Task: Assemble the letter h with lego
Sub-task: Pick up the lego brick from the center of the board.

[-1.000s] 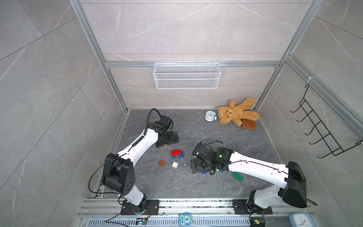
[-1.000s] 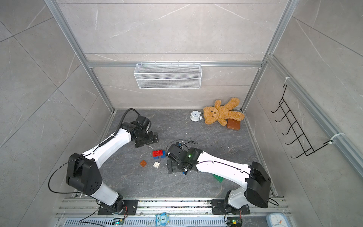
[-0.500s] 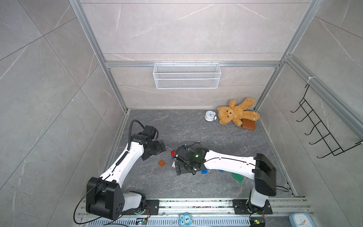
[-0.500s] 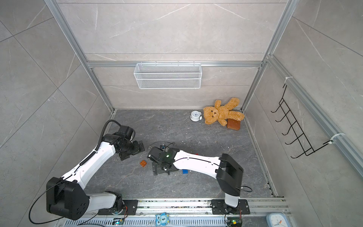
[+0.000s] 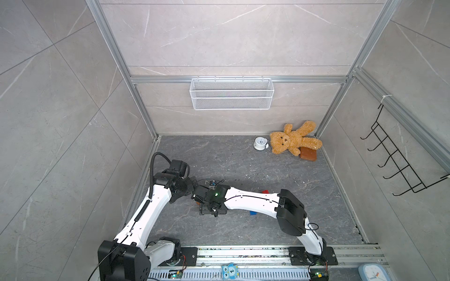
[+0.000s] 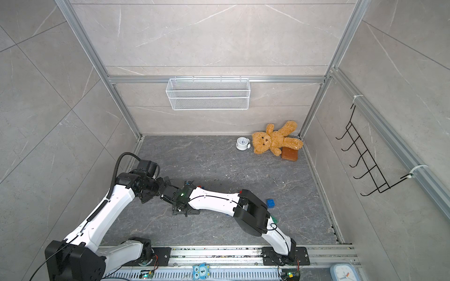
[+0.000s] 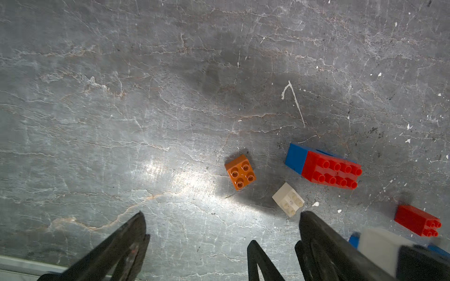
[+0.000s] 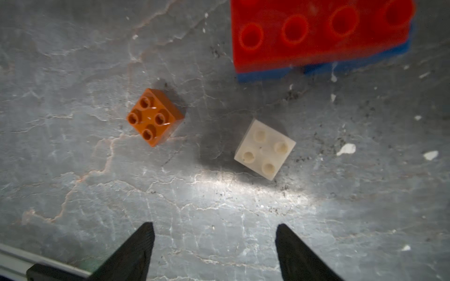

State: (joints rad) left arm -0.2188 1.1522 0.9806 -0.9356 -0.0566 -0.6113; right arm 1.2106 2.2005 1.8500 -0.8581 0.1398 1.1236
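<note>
Right fingers (image 8: 138,245) stand apart with nothing between them, poised over bare bench (image 8: 73,170). Just ahead lie a brown brick (image 8: 154,116) and a white brick (image 8: 265,148), loose four-stud squares. They are near each other but not touching, and both are turned cornerwise to the finger line. The gap points between the two, so I cannot say which is meant. Beyond them a long red brick (image 8: 316,31) sits pressed on a blue brick (image 8: 263,74). Left fingers (image 7: 126,238) are likewise apart and empty, crowding over the same patch. A small red brick (image 7: 417,220) lies past the stack. To take a square well, turn the wrist until the fingers face two flat sides. Then centre over the studs and come straight down. The left arm should probably give room first.
</note>
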